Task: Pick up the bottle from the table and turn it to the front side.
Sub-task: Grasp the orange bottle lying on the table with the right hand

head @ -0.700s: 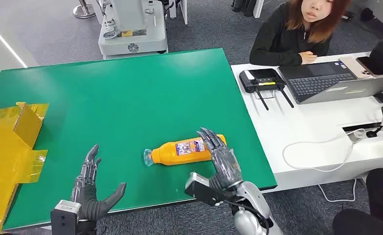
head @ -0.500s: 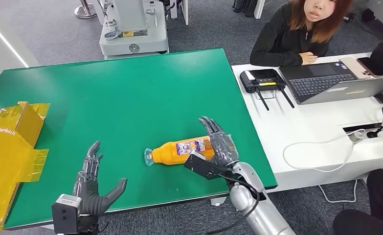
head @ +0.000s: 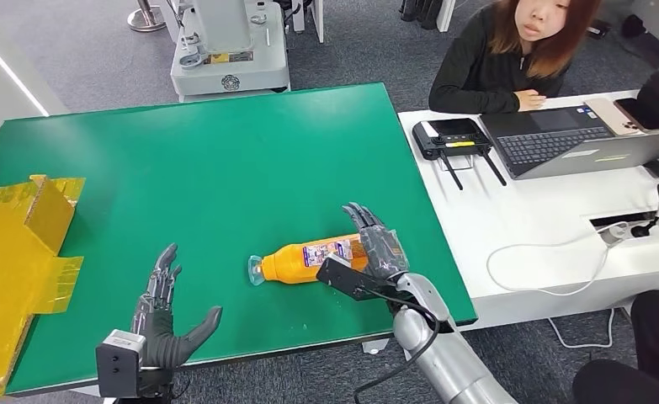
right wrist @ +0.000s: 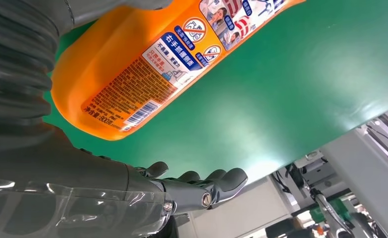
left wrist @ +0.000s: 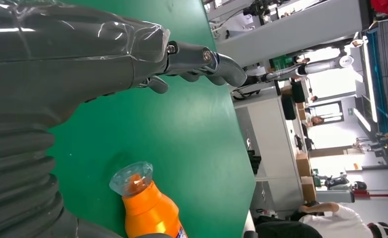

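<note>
Bottle (head: 309, 259): base end hidden behind the right robot hand (head: 376, 246) in head view; whether the fingers touch it cannot be told. Left wrist view cuts the bottle off at the picture's edge below the shoulder. Label print too small to read from the head

The orange bottle (right wrist: 132, 74) carries a Chinese-printed label with "800g" beside its barcode.

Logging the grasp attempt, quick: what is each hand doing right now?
Left hand: open, fingers spread, holding nothing.
Right hand: open, fingers extended at the base end of the bottle, not gripping it.
</note>
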